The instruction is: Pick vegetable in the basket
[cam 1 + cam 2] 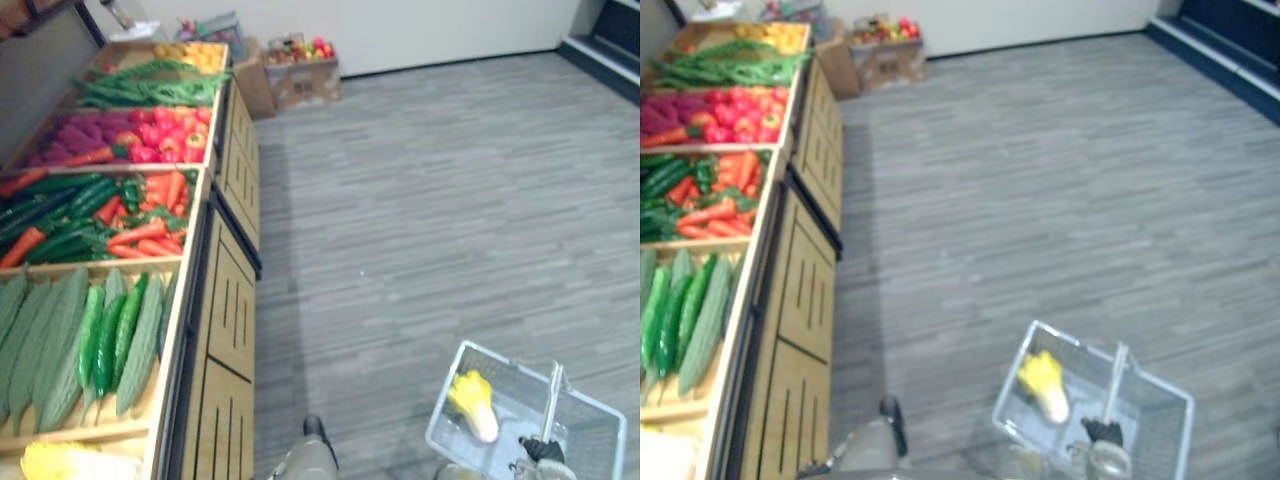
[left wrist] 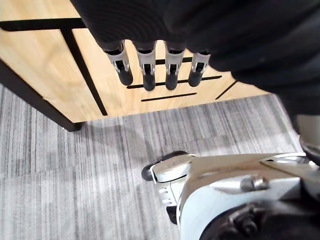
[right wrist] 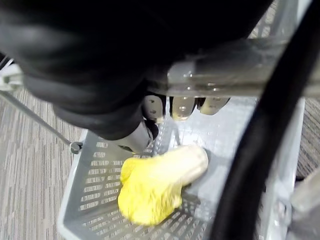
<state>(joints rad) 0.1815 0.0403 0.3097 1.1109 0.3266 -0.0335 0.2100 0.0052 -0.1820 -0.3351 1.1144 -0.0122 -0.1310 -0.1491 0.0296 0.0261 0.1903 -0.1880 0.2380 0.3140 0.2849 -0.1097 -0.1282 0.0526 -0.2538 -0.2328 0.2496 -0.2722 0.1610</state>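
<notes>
A grey plastic basket point(image 1: 520, 365) hangs at the lower right over the floor, with its handle point(image 1: 551, 395) upright. My right hand point(image 1: 543, 450) is shut on that handle; the right wrist view shows its fingers point(image 3: 180, 107) curled round the bar. Inside the basket lies one yellow and white cabbage point(image 3: 155, 182), toward its left end point(image 1: 1044, 385). My left hand point(image 2: 150, 70) hangs open and holds nothing, its fingers straight beside the wooden cabinet front point(image 2: 45, 75). On the left, wooden display bins hold vegetables: long green cucumbers and gourds point(image 1: 110, 340), carrots point(image 1: 150, 225) and red peppers point(image 1: 165, 135).
Green beans point(image 1: 150, 85) fill a farther bin and a yellow cabbage point(image 1: 70, 462) lies in the nearest one. A cardboard box point(image 1: 300, 70) of produce stands by the back wall. Grey plank floor point(image 1: 430, 200) stretches to the right of the cabinets.
</notes>
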